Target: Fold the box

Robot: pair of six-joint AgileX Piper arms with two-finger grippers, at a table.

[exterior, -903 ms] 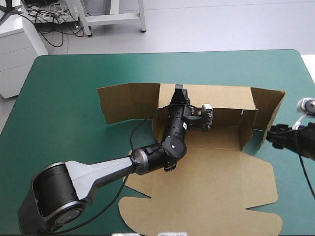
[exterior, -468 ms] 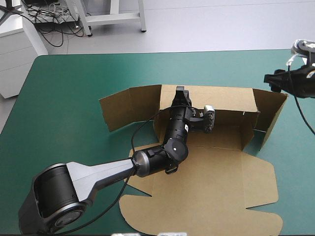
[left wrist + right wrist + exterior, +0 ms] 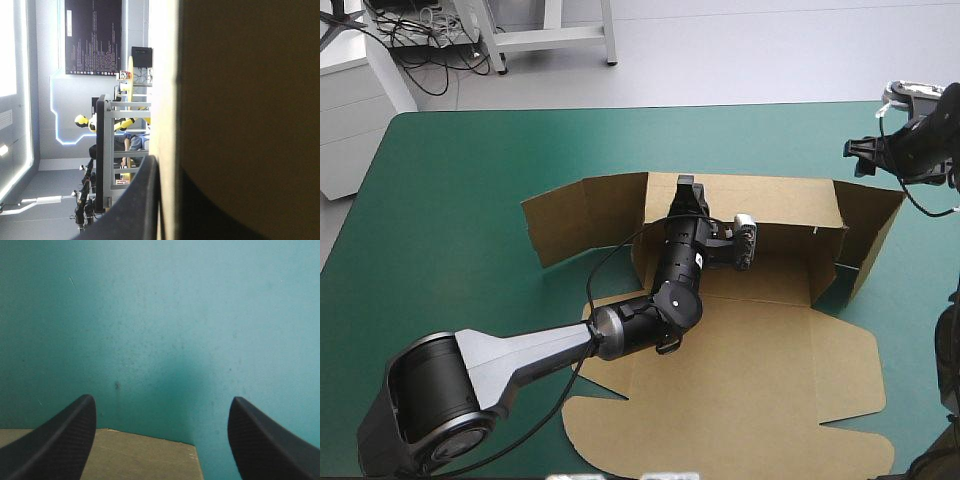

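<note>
Box (image 3: 750,350) with raised walls
My left jaws gripped its back wall (image 3: 770,195); my right jaws stood released near the table's (image 3: 470,180) right edge.

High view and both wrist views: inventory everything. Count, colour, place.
box: 1, brown, middle of the table; far wall raised, end flaps standing at an angle, lid flat toward the near edge.
table cover: 1, teal-green, under the box.
left gripper: 1, black fingers, shut on the top edge of the box's far wall.
right gripper: 1, black fingers open, above the cover near the table's far right corner, beyond the box's right end flap, holding nothing.
</note>
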